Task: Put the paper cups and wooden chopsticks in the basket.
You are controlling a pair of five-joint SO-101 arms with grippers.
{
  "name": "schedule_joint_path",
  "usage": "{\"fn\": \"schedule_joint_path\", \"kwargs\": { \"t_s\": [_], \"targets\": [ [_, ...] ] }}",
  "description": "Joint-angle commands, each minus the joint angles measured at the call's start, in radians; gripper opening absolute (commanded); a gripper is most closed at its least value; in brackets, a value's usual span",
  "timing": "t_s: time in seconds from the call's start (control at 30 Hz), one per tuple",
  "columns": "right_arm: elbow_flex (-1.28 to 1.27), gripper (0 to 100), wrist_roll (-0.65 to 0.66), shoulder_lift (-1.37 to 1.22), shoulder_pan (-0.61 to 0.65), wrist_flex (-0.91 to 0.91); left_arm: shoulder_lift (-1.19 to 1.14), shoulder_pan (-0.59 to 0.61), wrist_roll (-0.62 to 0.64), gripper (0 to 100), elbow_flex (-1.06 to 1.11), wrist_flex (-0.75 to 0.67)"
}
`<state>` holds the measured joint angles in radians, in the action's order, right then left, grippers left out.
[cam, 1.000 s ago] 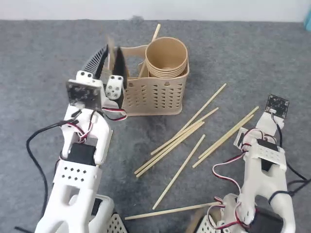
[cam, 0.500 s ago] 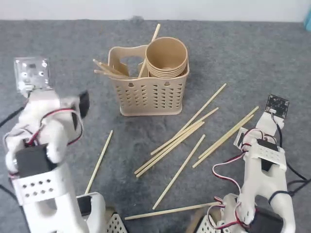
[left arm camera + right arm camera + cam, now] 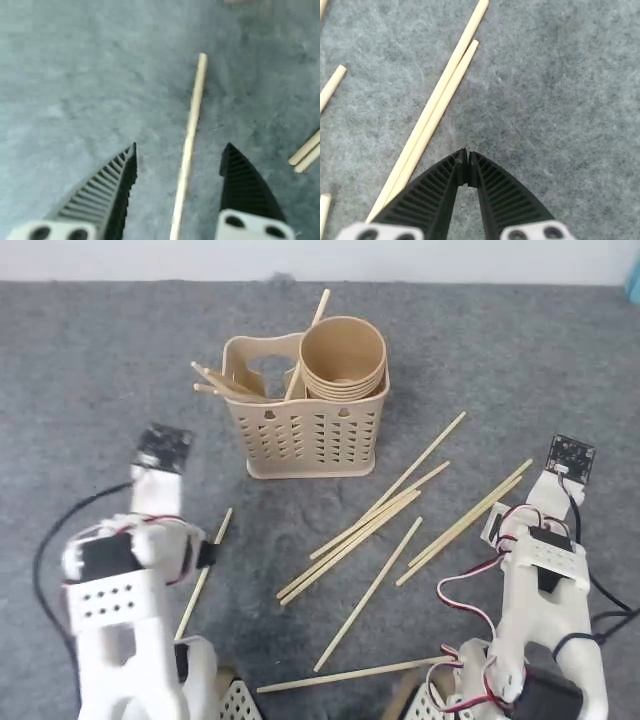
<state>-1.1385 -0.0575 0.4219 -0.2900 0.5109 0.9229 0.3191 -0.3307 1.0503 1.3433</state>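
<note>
**Clerk:** Entry one, the basket?

**Checker:** Beige slotted basket (image 3: 318,435), upright at the far middle of the grey carpeted surface (image 3: 520,360); a stack of paper cups (image 3: 343,358) stands in its right compartment; a bundle of wooden chopsticks (image 3: 225,383) leans in its left compartment, ends jutting over the left rim; one upright stick (image 3: 320,306) rises behind the cups.

**Clerk:** Entry two, loose stock?

**Checker:** All flat on the carpet: a crossed cluster (image 3: 372,512) to the right of the basket and nearer; a long pair (image 3: 468,522) just beside the right arm (image 3: 545,580); a single stick (image 3: 368,595) nearer still; a crosswise stick (image 3: 345,675) at the near edge; a lone chopstick (image 3: 212,550) beside the left arm (image 3: 125,580).

**Clerk:** Entry three, the pincers?

**Checker:** Left pincer (image 3: 180,146) spread wide and holding nothing; the lone chopstick lies on the carpet in the gap between its two fingers, apart from both; two stick ends (image 3: 305,152) lie off to one side. Right pincer (image 3: 468,152) closed tip to tip, nothing held, over bare carpet; two side-by-side chopsticks (image 3: 442,100) lie just beside its tips, not touching them.
</note>
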Motion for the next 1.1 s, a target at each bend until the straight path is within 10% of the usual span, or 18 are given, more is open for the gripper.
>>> {"fn": "schedule_joint_path", "kwargs": {
  "t_s": [0.0, 0.77, 1.07],
  "targets": [
    [0.055, 0.9, 0.015, -0.001, 0.01, -0.01, -0.003, -0.051, -0.009, 26, 0.093, -0.121],
    [0.054, 0.9, 0.015, 0.002, 0.007, -0.008, -0.005, -0.123, 0.14, 15, 0.179, -0.315],
    [0.051, 0.9, 0.015, 0.005, 0.005, -0.007, -0.006, -0.123, 0.186, 26, 0.183, -0.364]
  ]
}}
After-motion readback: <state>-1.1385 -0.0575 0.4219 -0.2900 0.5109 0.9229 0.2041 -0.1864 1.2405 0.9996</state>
